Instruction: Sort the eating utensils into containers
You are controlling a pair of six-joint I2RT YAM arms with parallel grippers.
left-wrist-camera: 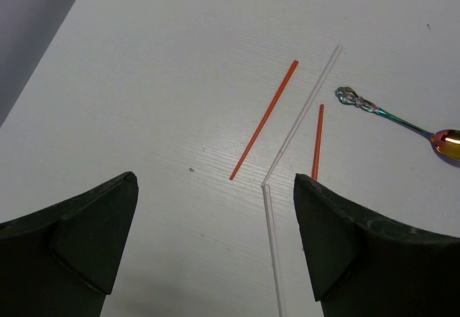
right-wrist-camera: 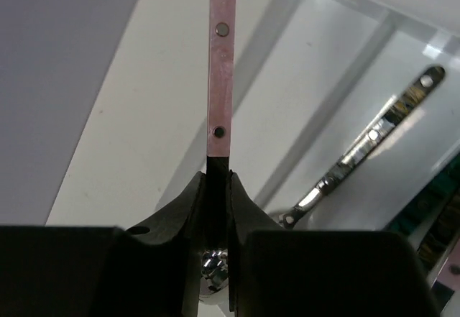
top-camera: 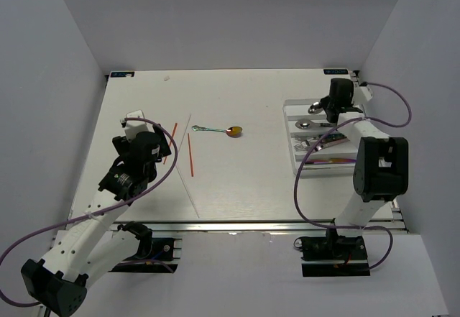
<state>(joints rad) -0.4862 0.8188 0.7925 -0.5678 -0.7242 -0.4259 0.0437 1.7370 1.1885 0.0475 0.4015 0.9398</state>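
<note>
Chopsticks lie loose on the table (top-camera: 244, 187), well left of the white cutlery tray (top-camera: 290, 113). The near white chopstick (left-wrist-camera: 273, 252) meets the far white chopstick (left-wrist-camera: 300, 116) tip to tip, with one red-orange chopstick (left-wrist-camera: 264, 119) on its left and another red-orange chopstick (left-wrist-camera: 318, 141) on its right. The left gripper (left-wrist-camera: 214, 180) hovers above them, jaws spread wide and empty. Beyond, between them and the tray, rests an iridescent spoon (top-camera: 215, 129). Inside the tray lie forks (top-camera: 310, 144) and a silver spoon (top-camera: 305, 123). Over the tray's far end, the right gripper (right-wrist-camera: 218, 177) pinches a pink-handled utensil (right-wrist-camera: 220, 65).
</note>
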